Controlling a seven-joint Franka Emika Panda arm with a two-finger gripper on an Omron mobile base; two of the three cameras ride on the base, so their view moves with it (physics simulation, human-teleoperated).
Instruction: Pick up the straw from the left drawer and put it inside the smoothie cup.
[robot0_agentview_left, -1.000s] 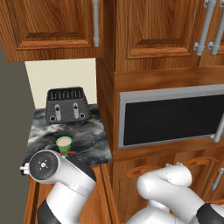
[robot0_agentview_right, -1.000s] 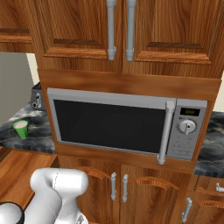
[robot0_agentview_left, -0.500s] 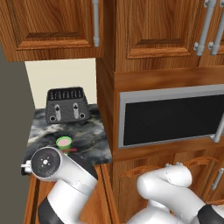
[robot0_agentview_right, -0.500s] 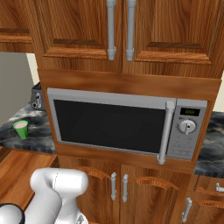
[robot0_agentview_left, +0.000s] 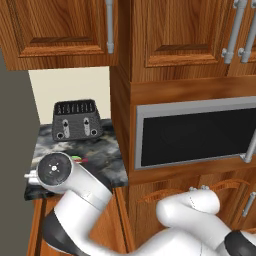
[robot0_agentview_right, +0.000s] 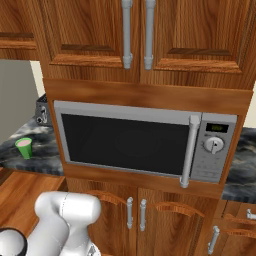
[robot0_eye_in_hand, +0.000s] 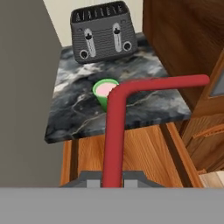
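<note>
In the hand view the gripper (robot0_eye_in_hand: 113, 183) is clamped on the straw (robot0_eye_in_hand: 114, 131), whose bent end overlaps the smoothie cup (robot0_eye_in_hand: 105, 92) on the desk (robot0_eye_in_hand: 74, 113) toward 12 o'clock, so centre the tip over its rim before lowering.

So the dark-red bent straw (robot0_eye_in_hand: 114, 131) is pinched in the closed tool (robot0_eye_in_hand: 113, 181), running up from between the tips and then kinking off sideways at an elbow; in the hand view that elbow overlaps the cup's rim. The small tapered bright-green smoothie cup (robot0_eye_in_hand: 104, 91) with pale pink filling sits upright on the dark marbled surface (robot0_eye_in_hand: 74, 109), near its front edge. The shallow reddish-brown wooden left drawer (robot0_eye_in_hand: 140, 153) is pulled open below that surface, plain wooden bottom showing.
</note>
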